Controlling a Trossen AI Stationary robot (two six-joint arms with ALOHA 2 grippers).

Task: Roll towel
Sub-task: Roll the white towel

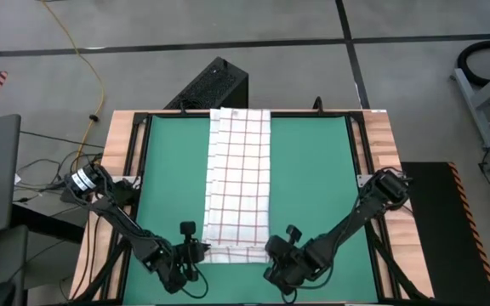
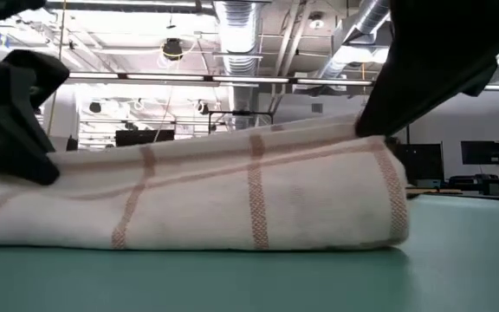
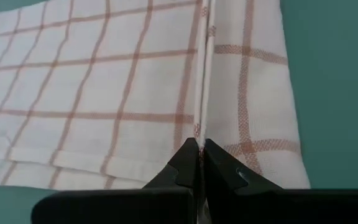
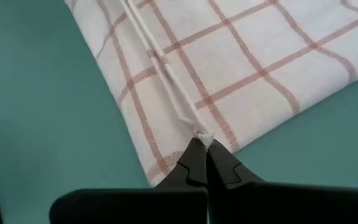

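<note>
Pinching the towel's (image 1: 239,174) folded near edge, my left gripper (image 3: 199,163) is clamped shut on the hem close to the tabletop's (image 1: 379,136) near edge, at the towel's left corner. My right gripper (image 4: 204,160) is likewise closed on the same fold at the right corner. The fold forms a low roll there. From it the towel lies flat up the middle of the green mat (image 1: 313,178), reaching the far edge. No containers appear.
</note>
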